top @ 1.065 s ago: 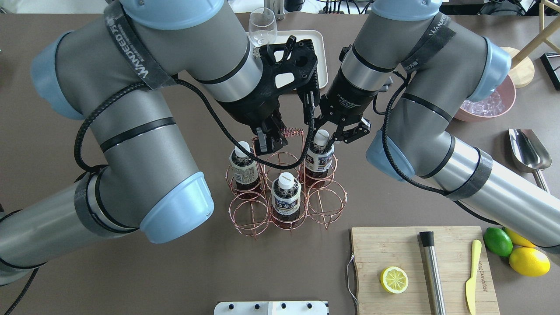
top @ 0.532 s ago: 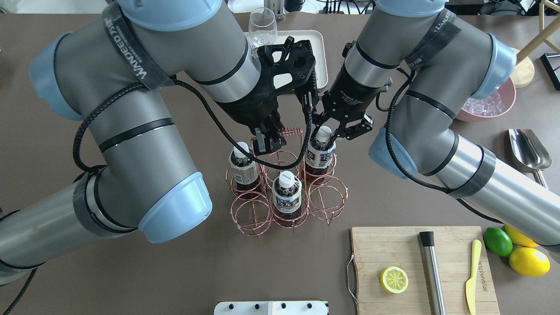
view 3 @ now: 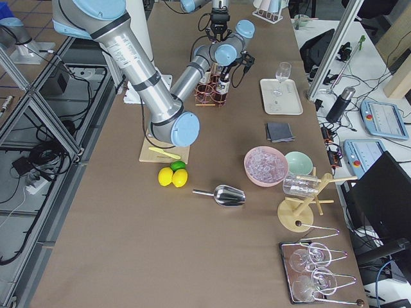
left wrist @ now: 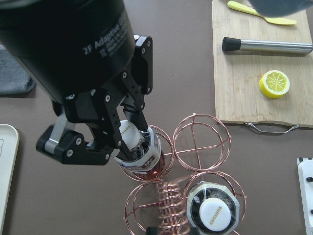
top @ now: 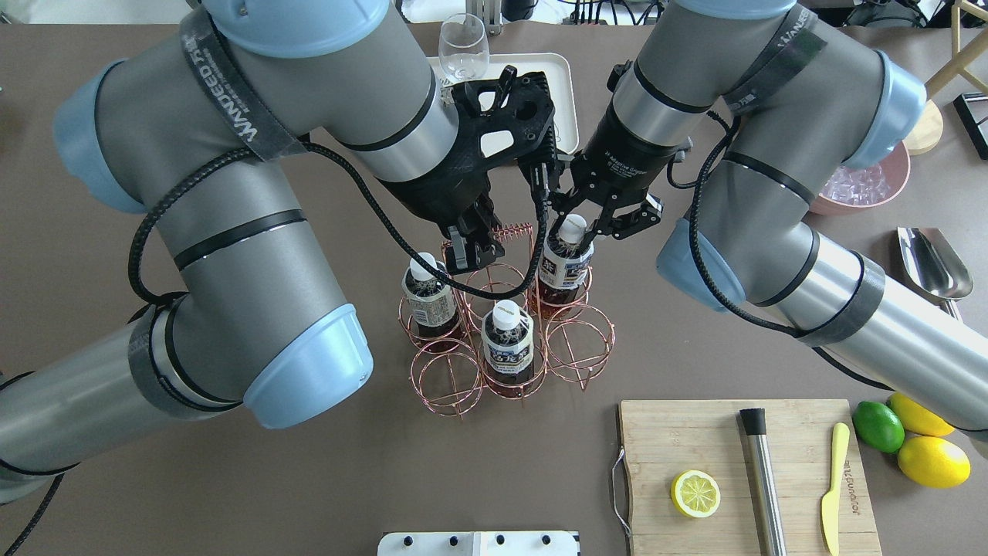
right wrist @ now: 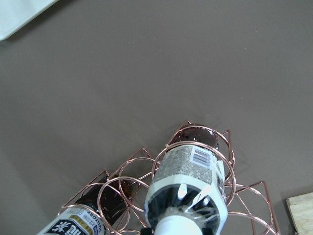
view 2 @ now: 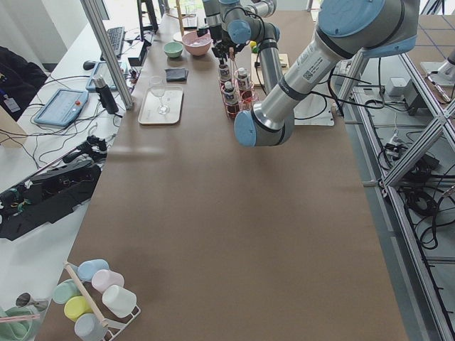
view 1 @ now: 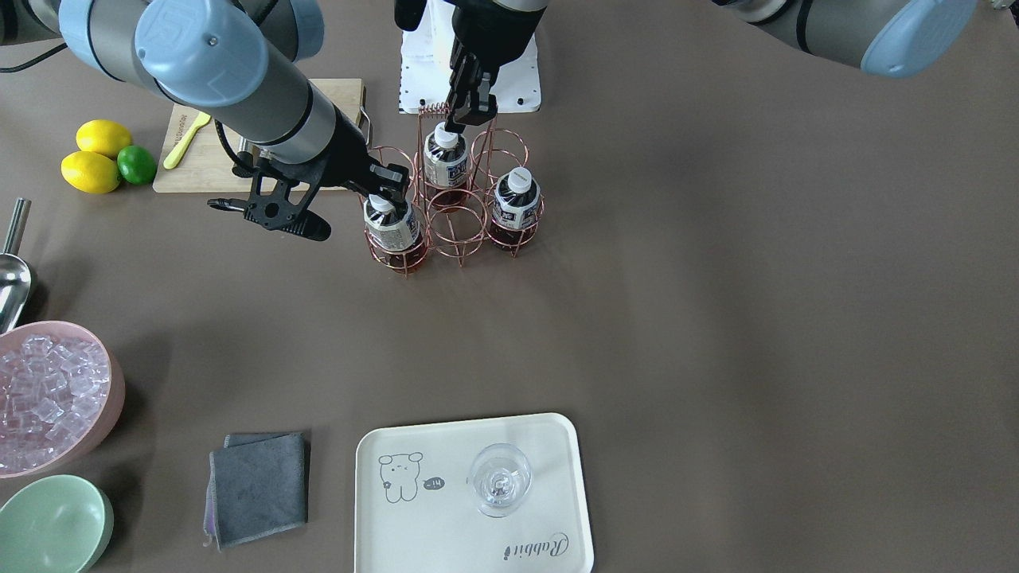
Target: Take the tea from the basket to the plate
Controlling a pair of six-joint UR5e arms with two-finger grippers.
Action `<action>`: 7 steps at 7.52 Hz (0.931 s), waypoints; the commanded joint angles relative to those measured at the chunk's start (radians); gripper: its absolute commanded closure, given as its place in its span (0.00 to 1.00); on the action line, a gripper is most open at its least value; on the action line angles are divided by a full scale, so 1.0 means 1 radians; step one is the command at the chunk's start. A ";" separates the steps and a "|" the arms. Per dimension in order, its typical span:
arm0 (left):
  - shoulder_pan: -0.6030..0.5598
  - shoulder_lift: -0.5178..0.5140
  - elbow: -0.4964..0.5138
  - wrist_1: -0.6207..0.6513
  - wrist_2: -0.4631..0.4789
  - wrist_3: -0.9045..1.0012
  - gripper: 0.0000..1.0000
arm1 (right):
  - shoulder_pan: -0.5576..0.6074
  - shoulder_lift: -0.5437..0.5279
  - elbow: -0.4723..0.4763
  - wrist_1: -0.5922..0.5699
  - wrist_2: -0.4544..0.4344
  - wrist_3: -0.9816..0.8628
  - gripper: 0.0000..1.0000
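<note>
1. Your right tool point(top: 573, 225) is closed on the white cap of the tea point(top: 565, 269). The bottle sits higher than a second ago, tilted, its base still in a corner ring of the basket point(left wrist: 168, 208).
2. Your left tool point(top: 469, 253) stays clamped on the basket's handle.
3. The plate point(view 1: 446, 549) lies well apart.

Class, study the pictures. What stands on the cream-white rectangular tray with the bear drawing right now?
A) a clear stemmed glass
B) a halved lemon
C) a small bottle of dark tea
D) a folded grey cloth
A: the only thing standing on the cream-white rectangular tray is a clear stemmed glass, upright beside the printed bear outline.
</note>
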 commanded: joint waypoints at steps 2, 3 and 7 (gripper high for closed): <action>0.000 0.002 -0.003 0.000 0.000 0.000 1.00 | 0.146 0.057 0.051 -0.122 0.102 -0.011 1.00; 0.000 0.002 -0.003 0.000 0.000 0.000 1.00 | 0.163 0.114 0.047 -0.183 0.102 -0.013 1.00; -0.002 0.002 -0.003 0.000 0.000 0.001 1.00 | 0.239 0.354 -0.315 -0.213 0.088 -0.265 1.00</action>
